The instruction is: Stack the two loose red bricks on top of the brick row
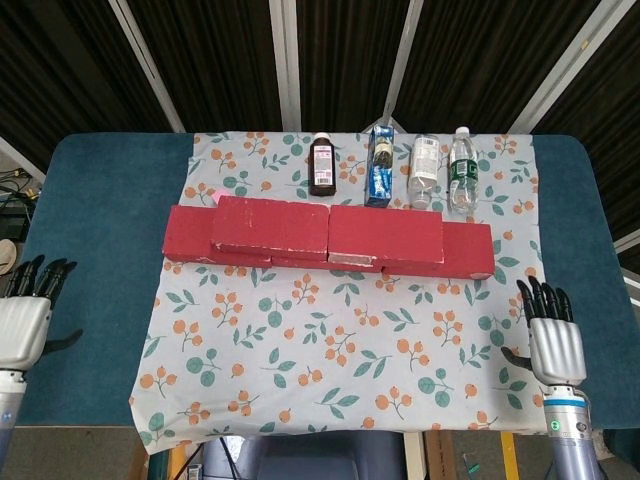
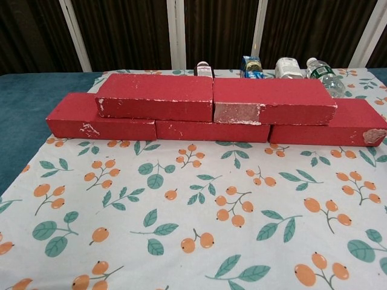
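Note:
A row of red bricks [image 1: 470,251] [image 2: 100,118] lies across the flowered cloth. Two more red bricks rest side by side on top of it, the left one [image 1: 270,226] [image 2: 154,96] and the right one [image 1: 385,233] [image 2: 273,101], their ends touching. My left hand [image 1: 22,325] hovers at the table's near left edge, holding nothing, fingers extended. Off the cloth's near right corner, my right hand [image 1: 553,342] is likewise empty with its fingers apart. Both hands are far from the bricks and absent from the chest view.
Behind the bricks stand a brown medicine bottle [image 1: 321,166], a blue carton [image 1: 379,167], and two clear plastic bottles [image 1: 424,172] [image 1: 461,170]. The flowered cloth [image 1: 330,350] covers the middle of the blue table [image 1: 90,200].

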Robot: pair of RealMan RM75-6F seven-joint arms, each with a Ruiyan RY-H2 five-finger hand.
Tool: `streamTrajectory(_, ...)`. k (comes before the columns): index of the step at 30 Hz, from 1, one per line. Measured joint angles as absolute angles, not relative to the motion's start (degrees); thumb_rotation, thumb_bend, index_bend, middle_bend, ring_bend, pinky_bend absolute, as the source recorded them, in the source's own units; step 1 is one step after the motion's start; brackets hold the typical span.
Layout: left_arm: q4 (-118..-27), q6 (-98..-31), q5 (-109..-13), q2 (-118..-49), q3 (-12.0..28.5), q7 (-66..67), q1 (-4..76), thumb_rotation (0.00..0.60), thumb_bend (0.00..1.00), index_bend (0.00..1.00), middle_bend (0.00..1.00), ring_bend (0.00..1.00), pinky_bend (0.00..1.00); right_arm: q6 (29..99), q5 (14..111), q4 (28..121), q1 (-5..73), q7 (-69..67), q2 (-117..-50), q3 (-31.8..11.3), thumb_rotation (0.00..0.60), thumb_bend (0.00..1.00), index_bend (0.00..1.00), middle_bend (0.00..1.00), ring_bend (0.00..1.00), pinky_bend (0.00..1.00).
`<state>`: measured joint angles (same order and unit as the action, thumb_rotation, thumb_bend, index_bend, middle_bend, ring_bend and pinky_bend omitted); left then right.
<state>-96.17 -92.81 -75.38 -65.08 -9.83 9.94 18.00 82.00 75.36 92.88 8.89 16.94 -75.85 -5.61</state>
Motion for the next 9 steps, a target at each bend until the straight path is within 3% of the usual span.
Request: streamTrajectory(9, -93.02, -93.14, -79.74, -66.5, -9.87, 7.26, 14.33, 0.6, 0.0, 0.13, 0.11, 0.0, 0.08, 84.32, 77.65, 93.79, 7.83, 16.05, -75.14, -5.38, 0.6, 0.15, 0.0, 0.0, 0.0, 0.0)
